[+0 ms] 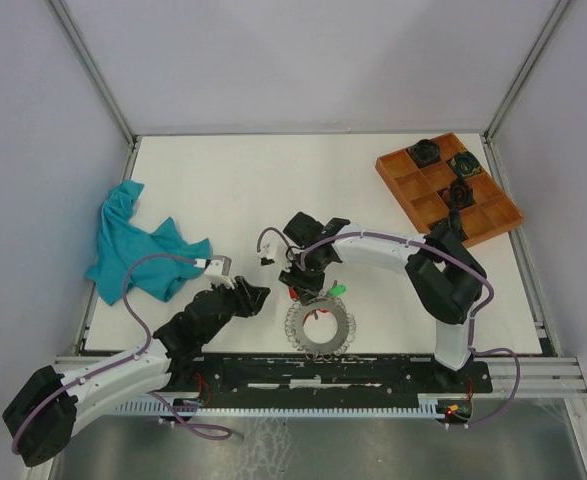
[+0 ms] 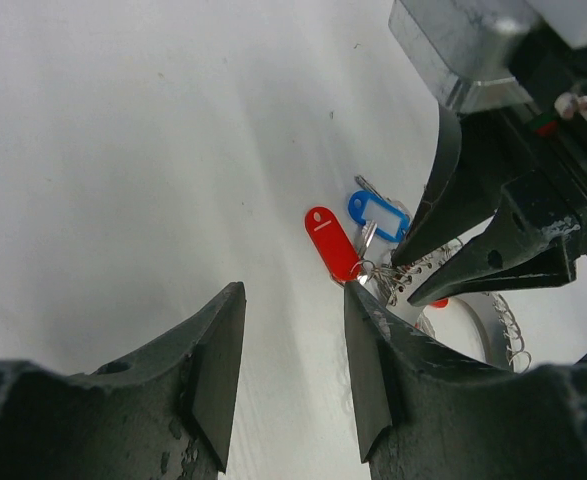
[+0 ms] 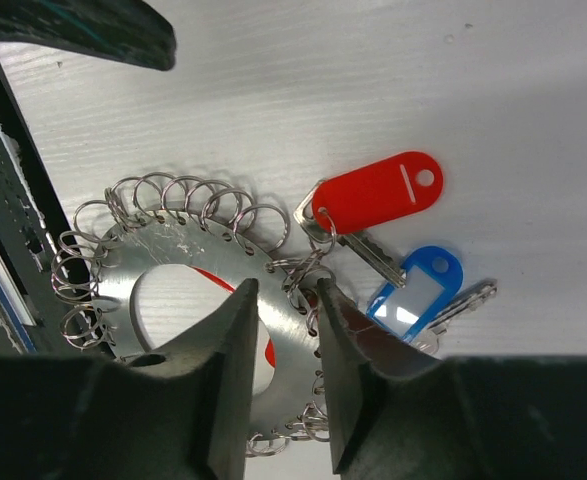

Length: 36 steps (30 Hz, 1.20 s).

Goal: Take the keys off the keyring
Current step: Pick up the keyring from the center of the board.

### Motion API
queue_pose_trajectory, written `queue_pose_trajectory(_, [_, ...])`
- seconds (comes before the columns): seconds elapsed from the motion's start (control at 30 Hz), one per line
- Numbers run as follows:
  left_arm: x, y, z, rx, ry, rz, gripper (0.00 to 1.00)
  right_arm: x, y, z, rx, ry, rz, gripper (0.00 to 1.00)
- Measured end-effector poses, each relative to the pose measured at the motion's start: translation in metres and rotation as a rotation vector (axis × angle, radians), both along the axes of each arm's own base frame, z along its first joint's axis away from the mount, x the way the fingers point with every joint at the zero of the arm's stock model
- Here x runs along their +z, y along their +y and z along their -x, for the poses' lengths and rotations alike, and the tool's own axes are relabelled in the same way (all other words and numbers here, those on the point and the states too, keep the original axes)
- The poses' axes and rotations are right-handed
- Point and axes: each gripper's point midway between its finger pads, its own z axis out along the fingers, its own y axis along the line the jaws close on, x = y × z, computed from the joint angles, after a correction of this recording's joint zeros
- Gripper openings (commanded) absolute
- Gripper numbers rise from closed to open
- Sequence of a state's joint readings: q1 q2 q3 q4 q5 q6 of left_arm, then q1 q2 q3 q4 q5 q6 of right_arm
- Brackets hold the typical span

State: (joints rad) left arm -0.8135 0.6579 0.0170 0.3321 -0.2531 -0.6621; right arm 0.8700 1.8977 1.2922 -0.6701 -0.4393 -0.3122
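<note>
keyring (image 1: pixel 345 328) lies flat on the worktop (image 1: pixel 233 190), near edge, roughly centre, just ahead of the arm bases. It's a silver disc with a hole, with small wire loops all round the rim.

keys (image 3: pixel 373 200) are hooked on and lie on the worktop just off the rim. The red-tagged key (image 3: pixel 378 190) and blue-tagged key (image 3: pixel 413 298) lie side by side, close together. A green tag (image 1: pixel 335 290) shows at the far rim in the top view.

right claw (image 3: pixel 285 290) points down onto the rim, right where the red key's loop joins. Its fingers stand a narrow gap apart and straddle the rim loops. I can't tell from the wrist view whether they actually pinch a loop or only bracket it.

left claw (image 2: pixel 291 300) has its fingers apart, with only bare worktop between them. It sits low, just left of the keyring, with the red tag just past its tips and the right claw's tips beyond that. It touches neither ring nor keys.

teal cloth (image 1: pixel 133 245) is far left and the wooden tray (image 1: pixel 413 185) back right. Both are well apart from the ring.
</note>
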Motion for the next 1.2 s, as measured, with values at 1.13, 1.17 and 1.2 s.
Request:
queue_pose_trajectory(1.13, [0.008, -0.027, 0.017, -0.128, 0.055, 0.124, 0.51, 0.04, -0.015, 0.008, 0.125, 0.023, -0.203, 0.42])
queue_pose_trajectory(1.17, [0.008, -0.027, 0.016, -0.128, 0.055, 0.124, 0.51, 0.038, -0.013, 0.013, 0.116, 0.043, -0.207, 0.42])
queue_pose_trajectory(1.2, [0.008, -0.027, 0.016, -0.127, 0.056, 0.124, 0.51, 0.037, -0.011, 0.016, 0.104, 0.06, -0.21, 0.42])
